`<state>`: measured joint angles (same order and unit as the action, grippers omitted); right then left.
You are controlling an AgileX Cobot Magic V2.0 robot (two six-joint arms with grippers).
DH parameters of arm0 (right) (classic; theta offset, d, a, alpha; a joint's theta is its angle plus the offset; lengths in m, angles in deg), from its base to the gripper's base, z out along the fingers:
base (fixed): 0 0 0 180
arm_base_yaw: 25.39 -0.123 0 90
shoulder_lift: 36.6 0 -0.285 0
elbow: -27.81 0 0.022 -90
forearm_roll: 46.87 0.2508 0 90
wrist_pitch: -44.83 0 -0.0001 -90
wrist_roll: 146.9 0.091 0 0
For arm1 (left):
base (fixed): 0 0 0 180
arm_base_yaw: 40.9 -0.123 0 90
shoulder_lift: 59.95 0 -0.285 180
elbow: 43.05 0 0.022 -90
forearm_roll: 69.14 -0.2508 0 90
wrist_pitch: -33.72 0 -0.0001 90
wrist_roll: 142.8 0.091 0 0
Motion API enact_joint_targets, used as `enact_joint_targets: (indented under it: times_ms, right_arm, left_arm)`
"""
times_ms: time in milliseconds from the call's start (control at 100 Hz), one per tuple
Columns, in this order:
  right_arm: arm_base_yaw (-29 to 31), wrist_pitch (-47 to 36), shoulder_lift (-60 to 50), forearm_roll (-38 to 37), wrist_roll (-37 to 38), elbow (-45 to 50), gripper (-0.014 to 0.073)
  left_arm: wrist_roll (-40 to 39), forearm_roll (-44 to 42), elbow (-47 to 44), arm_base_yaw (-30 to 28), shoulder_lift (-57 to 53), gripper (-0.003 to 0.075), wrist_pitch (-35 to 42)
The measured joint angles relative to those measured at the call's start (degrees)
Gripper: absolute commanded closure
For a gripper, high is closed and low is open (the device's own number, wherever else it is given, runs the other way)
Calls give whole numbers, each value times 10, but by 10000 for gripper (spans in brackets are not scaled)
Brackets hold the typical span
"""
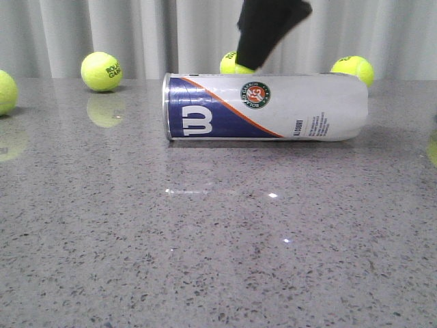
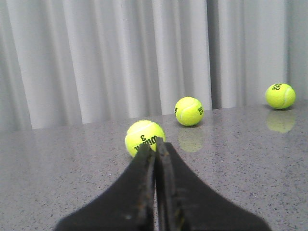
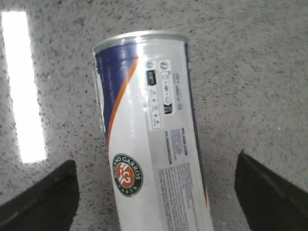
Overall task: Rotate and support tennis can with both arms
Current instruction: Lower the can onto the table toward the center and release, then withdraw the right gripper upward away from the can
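The tennis can (image 1: 266, 107) lies on its side on the grey table, silver rim to the left, navy "W" label and round green-red emblem facing the camera. My right gripper (image 1: 251, 63) hangs just above the can's middle. In the right wrist view the can (image 3: 154, 144) lies between the two wide-apart black fingers (image 3: 43, 197), which do not touch it; the right gripper (image 3: 156, 161) is open. My left gripper (image 2: 156, 144) is shut and empty, low over the table, pointing at a tennis ball (image 2: 144, 137). The left gripper does not show in the front view.
Yellow-green tennis balls lie behind the can at the back left (image 1: 101, 71), behind the right gripper (image 1: 231, 63) and at the back right (image 1: 353, 68); one is at the left edge (image 1: 2, 92). A grey curtain (image 1: 136, 34) closes the back. Two more balls (image 2: 189, 111) (image 2: 280, 96) show ahead of the left gripper.
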<state>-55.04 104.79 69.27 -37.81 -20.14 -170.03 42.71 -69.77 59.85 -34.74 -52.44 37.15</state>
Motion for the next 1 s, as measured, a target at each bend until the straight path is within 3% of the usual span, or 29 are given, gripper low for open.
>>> enact_joint_targets:
  times_ms: [230, 410, 550, 760, 1000]
  right_arm:
    - [0, -28, -72, -21, 197, 0, -49]
    - [11, -36, -132, -105, 375, 0, -49]
    - [58, -47, -187, -163, 493, 13, -49]
    - [133, -71, -293, -179, 529, 106, -49]
    - [162, -139, -431, -179, 559, 283, -49]
  left_arm:
    - [0, 0, 0, 0, 0, 741, 0]
    - [0, 0, 0, 0, 0, 741, 0]
    - [0, 0, 0, 0, 0, 741, 0]
    - [0, 0, 0, 0, 0, 741, 0]
    - [0, 0, 0, 0, 0, 741, 0]
